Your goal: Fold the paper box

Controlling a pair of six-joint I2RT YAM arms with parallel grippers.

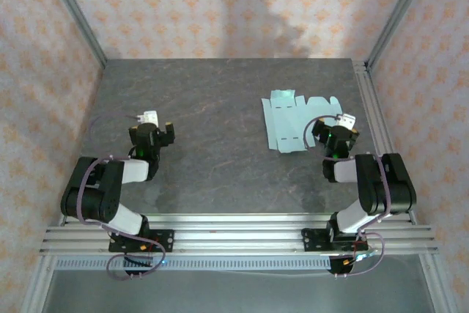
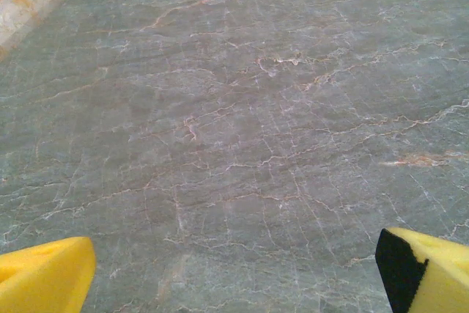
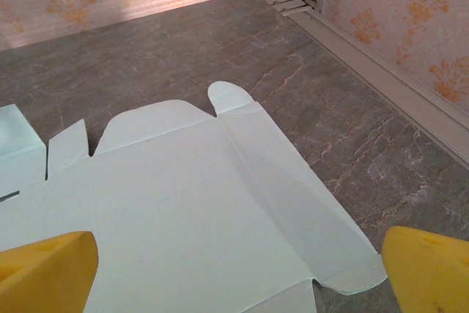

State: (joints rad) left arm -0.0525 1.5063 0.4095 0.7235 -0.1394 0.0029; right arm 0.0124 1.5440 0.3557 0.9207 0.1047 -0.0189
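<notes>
The dark, marble-veined tabletop [image 1: 220, 100] is taking up most of the enclosure, with patterned walls [image 1: 220, 5] standing around it and a metal rail [image 1: 234, 236] running along its near edge. The left arm [image 1: 102, 196] and the right arm [image 1: 377, 185] are both sitting folded low above that rail.

The paper box [image 1: 289, 122] is lying flat and unfolded on the right side of the tabletop, toward the far edge. It is a pale mint sheet with its crease lines, flaps and rounded tabs all spread out.

The right pincer [image 1: 338, 128] is hanging just at the sheet's near right edge, with its jaws standing wide apart and gripping nothing. In the right wrist view, one yellow finger [image 3: 44, 269] is hovering over the card. The other finger [image 3: 429, 269] is hovering over bare stone just past a rounded corner tab. Whether either one is touching the surface, I cannot tell.

The left pincer [image 1: 150, 121] is resting well apart from the sheet, over the left side of the tabletop. Its jaws are likewise spread wide and holding nothing, and its yellow fingertips [image 2: 44, 276] are framing bare stone.
</notes>
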